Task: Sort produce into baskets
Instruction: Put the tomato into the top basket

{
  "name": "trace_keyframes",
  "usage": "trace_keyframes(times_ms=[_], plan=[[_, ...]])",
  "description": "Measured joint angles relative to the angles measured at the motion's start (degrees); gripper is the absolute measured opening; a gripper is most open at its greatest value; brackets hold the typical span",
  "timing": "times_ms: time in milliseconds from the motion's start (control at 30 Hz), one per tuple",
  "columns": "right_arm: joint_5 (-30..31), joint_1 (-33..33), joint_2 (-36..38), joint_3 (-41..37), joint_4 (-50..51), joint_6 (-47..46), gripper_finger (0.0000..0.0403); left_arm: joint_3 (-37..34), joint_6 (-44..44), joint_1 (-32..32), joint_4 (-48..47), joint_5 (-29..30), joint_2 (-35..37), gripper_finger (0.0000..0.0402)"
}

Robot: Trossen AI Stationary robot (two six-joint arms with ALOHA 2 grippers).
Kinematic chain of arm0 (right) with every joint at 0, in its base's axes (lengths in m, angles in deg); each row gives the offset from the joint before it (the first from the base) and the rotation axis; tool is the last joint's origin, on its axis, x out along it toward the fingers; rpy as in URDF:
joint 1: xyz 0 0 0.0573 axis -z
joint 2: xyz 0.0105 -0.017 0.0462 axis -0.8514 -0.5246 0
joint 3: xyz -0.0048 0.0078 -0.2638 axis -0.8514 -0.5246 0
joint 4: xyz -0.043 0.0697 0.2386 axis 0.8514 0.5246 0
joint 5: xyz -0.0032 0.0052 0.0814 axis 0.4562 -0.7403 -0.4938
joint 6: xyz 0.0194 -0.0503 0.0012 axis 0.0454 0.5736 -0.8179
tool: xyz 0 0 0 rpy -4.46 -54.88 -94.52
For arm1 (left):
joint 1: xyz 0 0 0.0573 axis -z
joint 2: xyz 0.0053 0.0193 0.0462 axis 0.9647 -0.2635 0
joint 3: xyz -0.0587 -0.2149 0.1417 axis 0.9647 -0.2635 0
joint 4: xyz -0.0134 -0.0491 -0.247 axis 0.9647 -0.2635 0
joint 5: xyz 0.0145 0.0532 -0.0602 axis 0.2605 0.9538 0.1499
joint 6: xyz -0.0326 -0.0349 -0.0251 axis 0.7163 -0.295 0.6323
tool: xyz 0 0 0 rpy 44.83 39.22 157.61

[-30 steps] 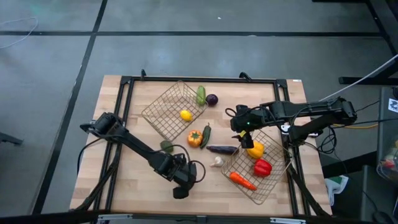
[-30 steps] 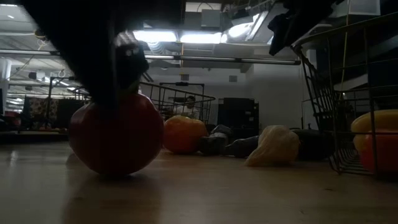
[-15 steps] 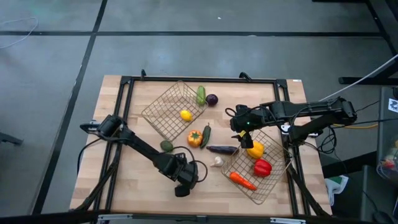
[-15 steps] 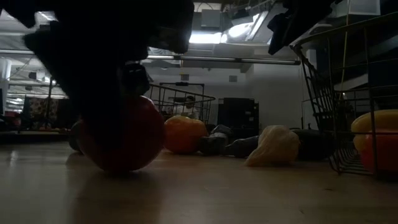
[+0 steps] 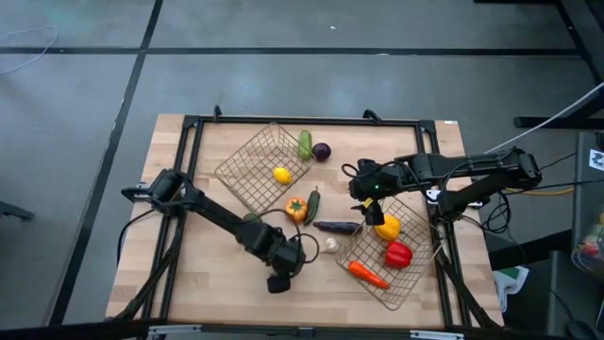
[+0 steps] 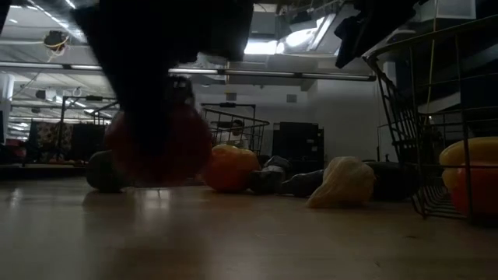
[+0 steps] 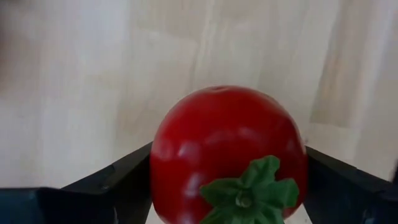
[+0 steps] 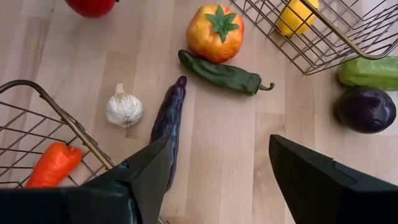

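Observation:
My left gripper [image 5: 281, 266] is near the table's front middle, shut on a red tomato [image 7: 229, 152] with a green calyx. In the low view the tomato [image 6: 159, 146] hangs above the wood. My right gripper [image 5: 364, 202] is open and empty over the far left corner of the right wire basket [image 5: 415, 283], which holds a yellow pepper [image 5: 387, 227], a red pepper [image 5: 398, 253] and a carrot [image 5: 368, 274]. The left wire basket [image 5: 247, 161] holds a lemon [image 5: 281, 174]. An orange pepper [image 8: 214, 31], green pepper [image 8: 221, 71], aubergine [image 8: 166, 121] and garlic [image 8: 123, 109] lie on the table between the baskets. My left gripper pinches the tomato between its two fingers, one on its left flank [image 7: 157, 168] and one on its right flank [image 7: 303, 171]. The fingers come from above, pointing down, with the calyx [image 7: 245, 190] toward the wrist. The tomato is upright and lifted clear of the table.
An avocado [image 6: 105, 171] lies on the table left of the held tomato. A cucumber [image 5: 305, 144] and a purple onion [image 5: 322, 151] lie beside the left basket's far right side. A black frame [image 5: 302, 121] borders the table.
My left gripper has just begun to rise, shifting a little toward the table's far and right edges. It has taken the tomato with it. The tomato rested on the wood a second ago and now hangs clear of it. My right arm has kept still.

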Motion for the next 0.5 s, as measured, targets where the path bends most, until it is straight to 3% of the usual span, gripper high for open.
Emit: trace_keyframes(times_ms=[500], plan=[[0.00,-0.01,0.00,0.00,-0.59,-0.02,0.0269,1.92,-3.10,-14.13,-3.57,0.46,17.99,0.0321]])
